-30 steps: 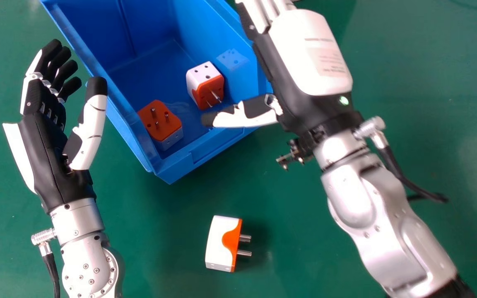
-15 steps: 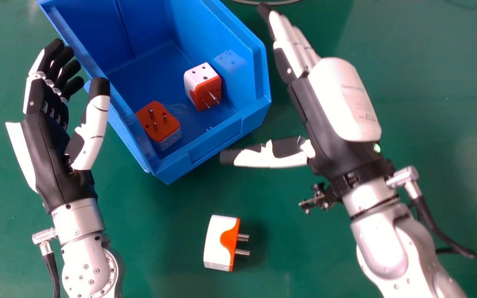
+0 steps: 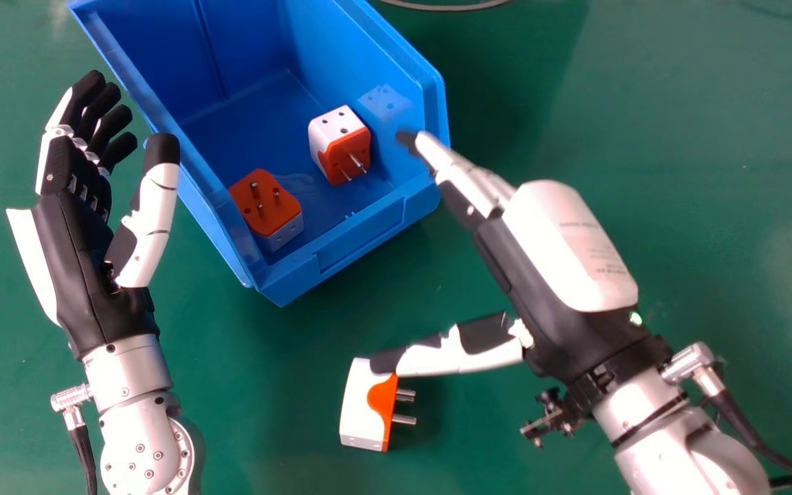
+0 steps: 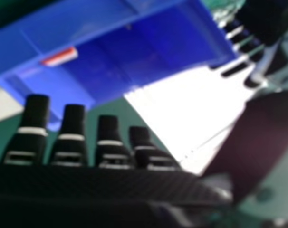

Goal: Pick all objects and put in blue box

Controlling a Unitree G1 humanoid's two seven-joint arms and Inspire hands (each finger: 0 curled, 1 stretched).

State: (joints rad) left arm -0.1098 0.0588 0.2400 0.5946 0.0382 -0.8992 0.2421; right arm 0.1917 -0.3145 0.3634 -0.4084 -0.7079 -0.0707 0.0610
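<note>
In the head view my right hand is above the table, to the right of the blue box, fingers straight, its thumb tip over the top edge of a white and orange plug adapter. That adapter lies on the table, pins to the right. Inside the box are a second adapter by the right wall and a third, pins up, near the front left corner. My left hand is open beside the box's left wall. In the right hand view, my right hand has its fingers extended before the box.
Green table surface surrounds the box, extending to the right and in front of it. A thin grey curved rim shows at the far edge, behind the box. Cables hang at both wrists.
My right hand has moved back from over the box's right wall, toward the near side of the table and the loose adapter. The left hand has hardly moved, and the adapters stay put.
</note>
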